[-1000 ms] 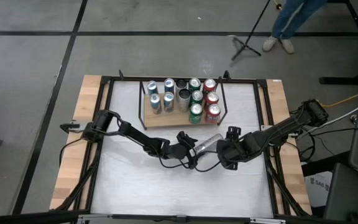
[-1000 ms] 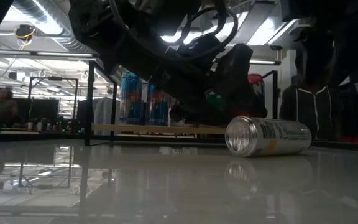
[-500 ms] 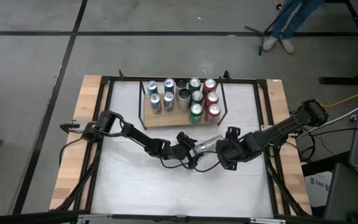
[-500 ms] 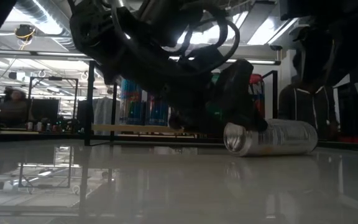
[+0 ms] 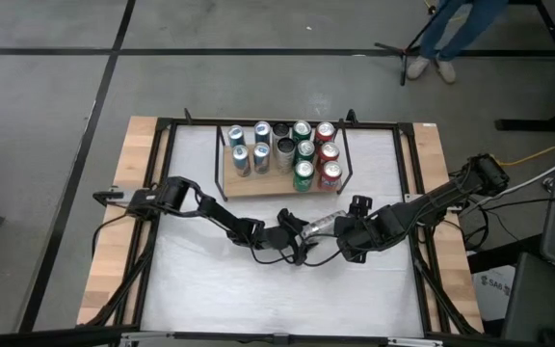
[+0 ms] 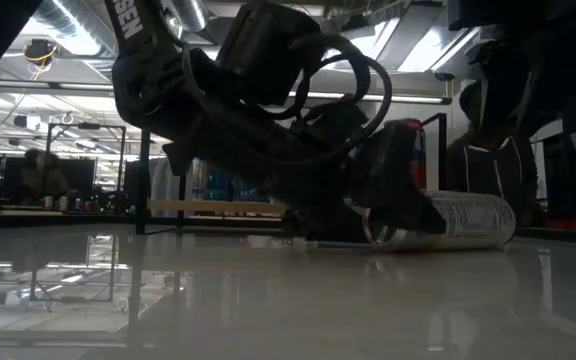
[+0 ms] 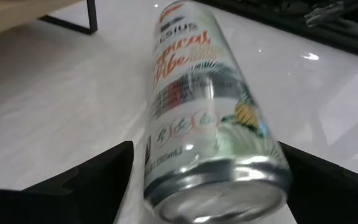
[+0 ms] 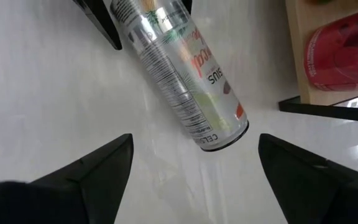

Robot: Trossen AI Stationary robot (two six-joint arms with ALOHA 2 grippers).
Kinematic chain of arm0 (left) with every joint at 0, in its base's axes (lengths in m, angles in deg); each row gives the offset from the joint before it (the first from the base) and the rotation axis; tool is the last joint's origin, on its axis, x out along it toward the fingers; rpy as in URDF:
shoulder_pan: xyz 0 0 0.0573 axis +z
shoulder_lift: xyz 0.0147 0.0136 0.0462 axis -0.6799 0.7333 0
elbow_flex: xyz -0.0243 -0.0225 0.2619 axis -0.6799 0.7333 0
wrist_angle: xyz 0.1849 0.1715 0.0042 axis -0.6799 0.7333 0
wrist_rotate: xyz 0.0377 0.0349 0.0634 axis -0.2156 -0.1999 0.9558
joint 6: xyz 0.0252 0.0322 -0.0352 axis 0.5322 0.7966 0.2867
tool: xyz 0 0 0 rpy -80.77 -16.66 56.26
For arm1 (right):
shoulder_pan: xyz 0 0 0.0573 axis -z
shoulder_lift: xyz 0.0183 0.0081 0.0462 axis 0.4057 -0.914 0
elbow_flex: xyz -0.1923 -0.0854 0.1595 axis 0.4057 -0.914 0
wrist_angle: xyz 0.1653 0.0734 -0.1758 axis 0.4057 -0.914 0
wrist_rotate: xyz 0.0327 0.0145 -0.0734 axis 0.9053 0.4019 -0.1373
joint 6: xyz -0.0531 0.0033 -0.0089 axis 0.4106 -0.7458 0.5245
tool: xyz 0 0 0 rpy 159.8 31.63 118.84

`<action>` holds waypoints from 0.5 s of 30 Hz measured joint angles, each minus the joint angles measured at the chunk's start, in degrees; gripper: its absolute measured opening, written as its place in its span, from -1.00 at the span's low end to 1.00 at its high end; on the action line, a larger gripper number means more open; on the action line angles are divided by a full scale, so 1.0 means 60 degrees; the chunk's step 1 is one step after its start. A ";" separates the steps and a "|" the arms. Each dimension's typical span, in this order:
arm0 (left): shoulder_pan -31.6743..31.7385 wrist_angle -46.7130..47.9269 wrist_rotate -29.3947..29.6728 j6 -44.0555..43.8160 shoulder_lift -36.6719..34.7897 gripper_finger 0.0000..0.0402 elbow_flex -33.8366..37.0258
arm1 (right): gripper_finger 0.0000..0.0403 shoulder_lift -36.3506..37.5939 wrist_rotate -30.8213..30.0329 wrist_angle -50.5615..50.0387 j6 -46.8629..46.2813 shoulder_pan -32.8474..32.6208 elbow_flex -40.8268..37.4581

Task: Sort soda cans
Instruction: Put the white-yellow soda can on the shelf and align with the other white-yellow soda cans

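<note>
The left hand (image 5: 300, 241), fingers apart, straddles the fallen silver can (image 5: 322, 223) on the tabletop (image 5: 258, 289), ready to grasp it.

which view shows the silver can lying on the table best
The left wrist view: the silver can fills it, label readable, between that open hand's fingers. The right wrist view shows its other end, the high view a sliver between both hands, the low view half hidden.

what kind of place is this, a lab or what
Most likely a robotics lab or workshop: a framed work table standing on a bare concrete floor, exposed ceiling ducts with strip lights, and desks with monitors in the room behind.
</note>
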 joint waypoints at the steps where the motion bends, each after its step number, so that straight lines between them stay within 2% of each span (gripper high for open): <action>1: 0.0003 -0.0011 0.0000 -0.0003 0.0000 0.81 -0.0007 | 0.66 0.0000 0.0000 0.0000 0.0004 0.0000 0.0000; 8: 0.0081 0.0153 0.0012 0.0084 -0.0004 0.77 -0.0412 | 0.66 0.0000 0.0000 0.0000 0.0037 0.0000 0.0000; 15: 0.0321 0.0295 0.0020 0.0046 -0.0018 0.57 -0.0455 | 0.66 0.0000 0.0000 -0.0007 0.0038 0.0000 0.0000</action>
